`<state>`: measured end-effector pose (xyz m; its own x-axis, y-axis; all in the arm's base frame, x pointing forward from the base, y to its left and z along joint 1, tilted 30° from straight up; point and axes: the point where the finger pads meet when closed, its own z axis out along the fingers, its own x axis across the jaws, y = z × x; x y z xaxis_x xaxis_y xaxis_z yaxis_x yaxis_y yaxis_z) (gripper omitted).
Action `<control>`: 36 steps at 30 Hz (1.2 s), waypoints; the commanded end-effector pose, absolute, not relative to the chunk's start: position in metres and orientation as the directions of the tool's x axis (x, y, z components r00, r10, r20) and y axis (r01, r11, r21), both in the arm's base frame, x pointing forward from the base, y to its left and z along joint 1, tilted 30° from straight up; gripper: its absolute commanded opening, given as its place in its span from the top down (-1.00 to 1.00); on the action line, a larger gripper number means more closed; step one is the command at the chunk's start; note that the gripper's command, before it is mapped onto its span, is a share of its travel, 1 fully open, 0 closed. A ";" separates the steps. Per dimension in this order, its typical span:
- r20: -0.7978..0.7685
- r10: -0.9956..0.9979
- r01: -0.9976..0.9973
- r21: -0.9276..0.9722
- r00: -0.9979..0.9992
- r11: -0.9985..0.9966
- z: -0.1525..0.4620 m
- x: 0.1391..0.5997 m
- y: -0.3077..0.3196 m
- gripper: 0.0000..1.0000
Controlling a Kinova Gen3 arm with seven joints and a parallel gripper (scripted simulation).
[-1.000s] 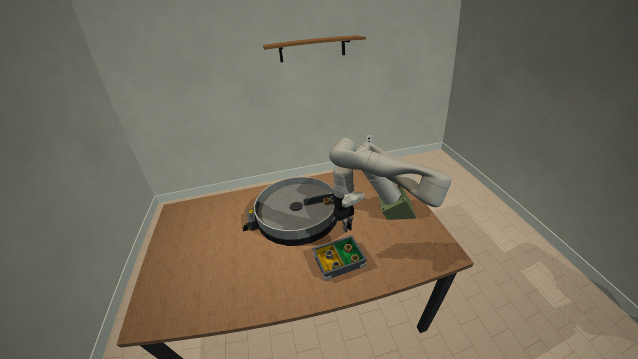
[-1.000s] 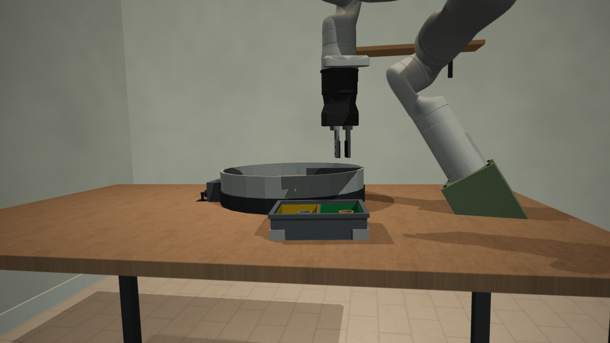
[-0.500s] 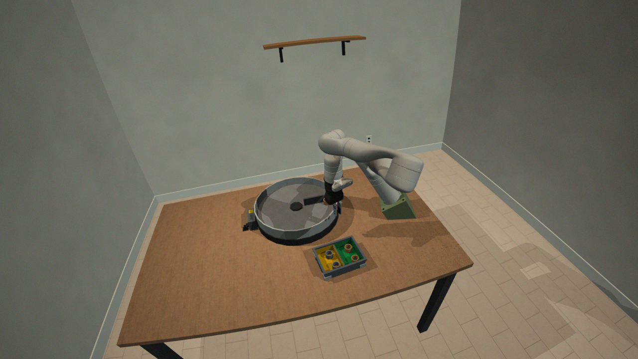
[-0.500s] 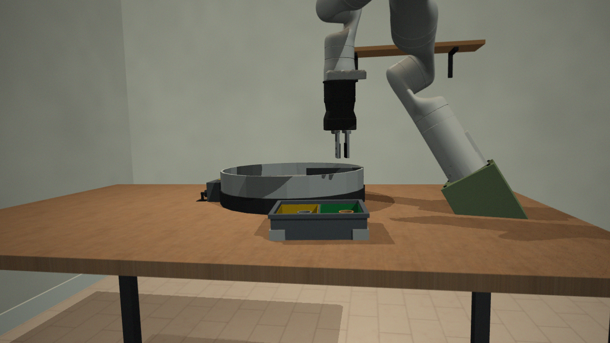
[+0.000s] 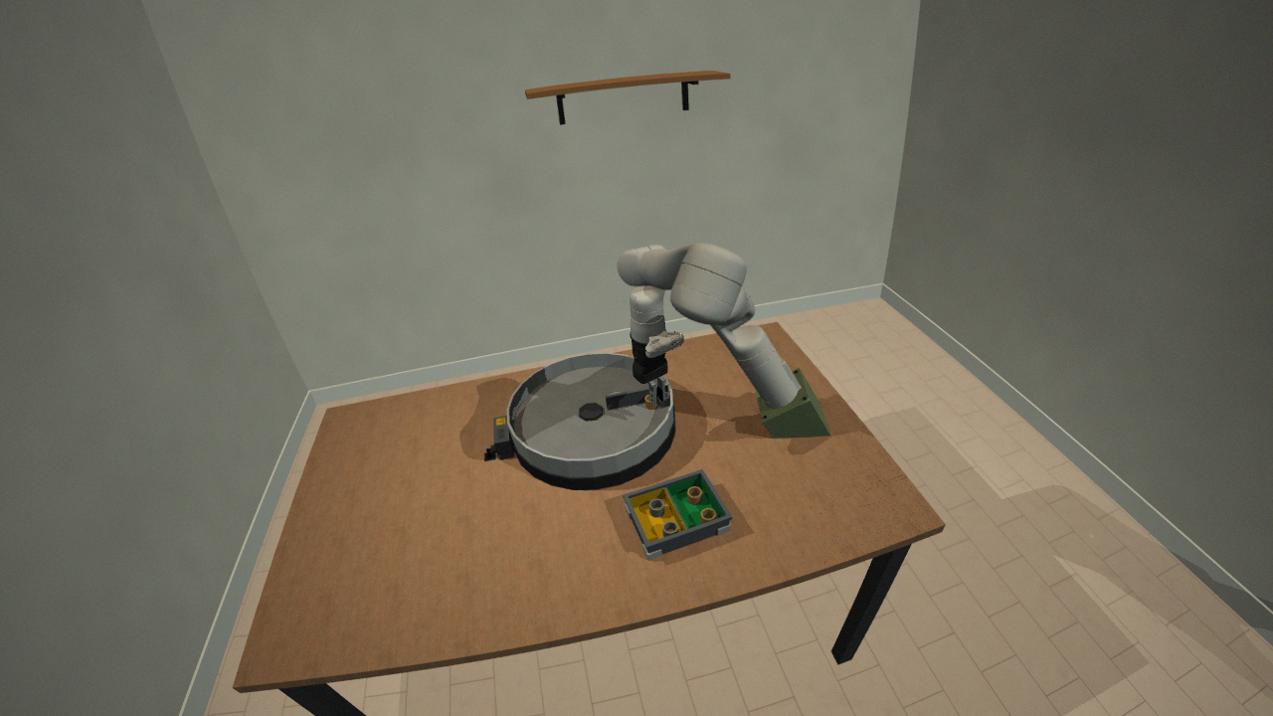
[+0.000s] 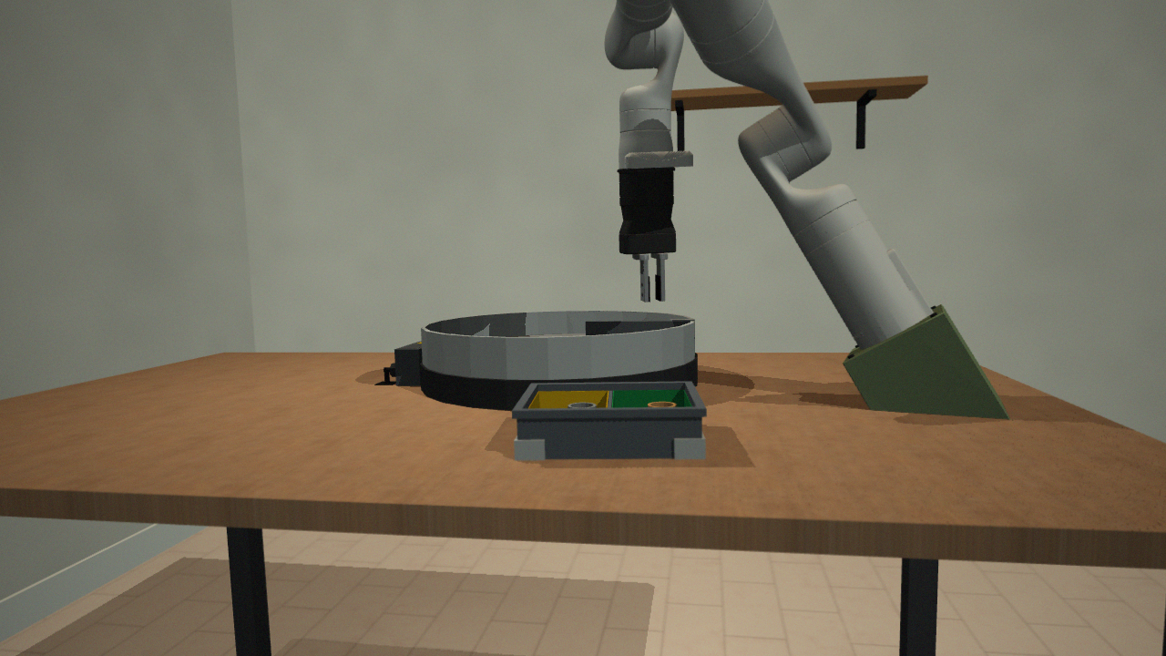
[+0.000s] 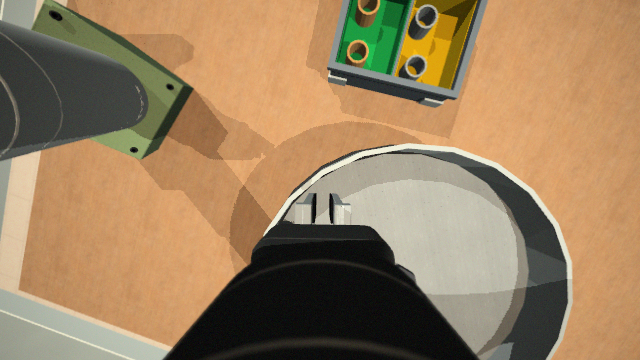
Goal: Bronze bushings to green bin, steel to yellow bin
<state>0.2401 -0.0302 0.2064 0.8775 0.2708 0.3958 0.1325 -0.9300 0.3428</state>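
Pick step in hand, by my reading. Gripper [image 5: 659, 400] [image 6: 652, 300] [image 7: 322, 203] points down over the turntable [image 5: 569, 438] [image 6: 554, 356] [image 7: 450, 240], fingertips above the rim. Fingers part-open, a modest gap, nothing held.

Bronze bushing [image 5: 648, 402] on the turntable, below the hand, close by the dark bar [image 5: 623, 400] [image 6: 628, 327]. Hidden in the wrist view; exact alignment can't be told.

Next: line up, widen if the gap proves too tight, descend, grip. Bar and rim both crowd the hand; a finger could catch either.

Bins outside the rim, well apart from the hand: green bin [image 5: 683, 510] [image 6: 649, 396] [image 7: 387, 31] with two bronze, yellow bin [image 5: 642, 519] [image 6: 560, 398] [image 7: 445, 55] with two steel. No mis-sorts seen. This one belongs in green; carry must clear the rim.

Control box [image 5: 500, 438] [image 6: 409, 364] across the turntable, out of the way.

- I've brought my gripper [image 5: 658, 394] [image 6: 652, 299] [image 7: 322, 203] away from the bin side, across the rim and over the turntable [image 5: 583, 467] [image 6: 558, 356] [image 7: 570, 285].
- My arm's elbow [image 5: 709, 282] has swung in toward the back wall [image 5: 427, 196] [image 6: 424, 179].
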 end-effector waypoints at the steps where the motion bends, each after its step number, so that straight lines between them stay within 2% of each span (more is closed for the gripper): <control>1: 0.434 0.202 0.095 0.257 0.878 -0.962 0.211 0.241 -0.048 0.21; 5: 0.434 0.202 0.095 0.257 0.878 -0.962 0.211 0.241 -0.048 0.21; 10: 0.434 0.202 0.095 0.257 0.878 -0.962 0.218 0.240 -0.107 0.21; 36: 0.432 0.204 0.095 0.259 0.878 -0.961 0.195 0.252 -0.112 0.21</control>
